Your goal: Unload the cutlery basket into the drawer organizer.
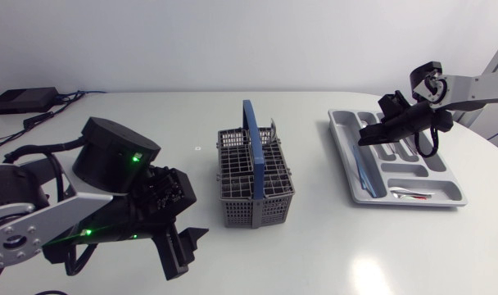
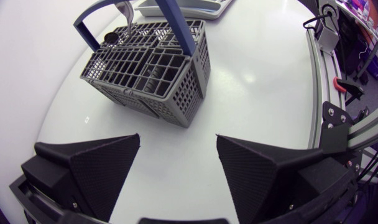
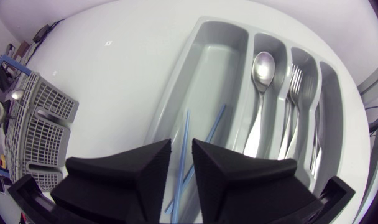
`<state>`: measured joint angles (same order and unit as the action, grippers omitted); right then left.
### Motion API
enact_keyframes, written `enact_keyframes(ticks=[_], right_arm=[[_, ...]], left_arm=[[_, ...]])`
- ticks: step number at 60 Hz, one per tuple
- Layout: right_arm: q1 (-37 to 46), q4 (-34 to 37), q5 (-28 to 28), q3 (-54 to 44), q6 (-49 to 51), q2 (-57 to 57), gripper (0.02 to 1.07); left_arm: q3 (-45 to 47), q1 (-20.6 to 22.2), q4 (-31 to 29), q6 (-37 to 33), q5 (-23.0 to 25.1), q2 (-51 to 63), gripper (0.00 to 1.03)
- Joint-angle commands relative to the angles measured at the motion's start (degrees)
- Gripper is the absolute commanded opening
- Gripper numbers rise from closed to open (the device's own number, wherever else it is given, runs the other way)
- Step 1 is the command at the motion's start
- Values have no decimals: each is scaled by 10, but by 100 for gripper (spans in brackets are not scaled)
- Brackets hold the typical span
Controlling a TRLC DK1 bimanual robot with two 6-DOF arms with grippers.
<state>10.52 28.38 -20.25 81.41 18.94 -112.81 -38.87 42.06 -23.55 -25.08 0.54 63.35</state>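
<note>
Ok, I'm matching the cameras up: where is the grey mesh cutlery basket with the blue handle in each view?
Head view: grey mesh cutlery basket at the table's middle.
Left wrist view: ahead of the open left gripper, apart.
Right wrist view: beside the right gripper, across bare table.
Shared landmark: grey plastic drawer organizer.

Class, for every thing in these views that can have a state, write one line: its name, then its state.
cutlery basket: upright, handle raised, cutlery inside.
drawer organizer: partly filled.
spoon: lying in an organizer compartment.
fork: lying in the next compartment.
blue sticks: lying in the long compartment.
left gripper: fingers open, empty.
right gripper: fingers narrowly open, empty, above the organizer.
</note>
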Motion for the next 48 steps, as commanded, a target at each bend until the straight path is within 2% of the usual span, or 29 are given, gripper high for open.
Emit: enact_keyframes(ticks=[1, 8, 16, 27, 33, 40, 48], right_arm=[[-5, -18, 14, -15, -20, 24, 67], [-9, -28, 20, -47, -20, 81, 87], [-41, -40, 19, -119, -14, 170, 88], [-126, -39, 21, -222, -28, 263, 87], [-181, -39, 36, -263, -40, 281, 87], [-247, -55, 79, -308, -58, 287, 87], [-299, -53, 92, -322, -76, 293, 87]], left_arm=[[7, 0, -5, 14, -4, -4, 98], [8, 0, -6, 14, -4, -7, 98], [11, 5, -6, 16, -4, -10, 98], [10, 12, -5, 22, -4, -9, 98], [9, 15, -6, 24, -4, -9, 98], [11, 12, -8, 24, -4, -11, 98], [13, 7, -15, 21, -4, -24, 98]])
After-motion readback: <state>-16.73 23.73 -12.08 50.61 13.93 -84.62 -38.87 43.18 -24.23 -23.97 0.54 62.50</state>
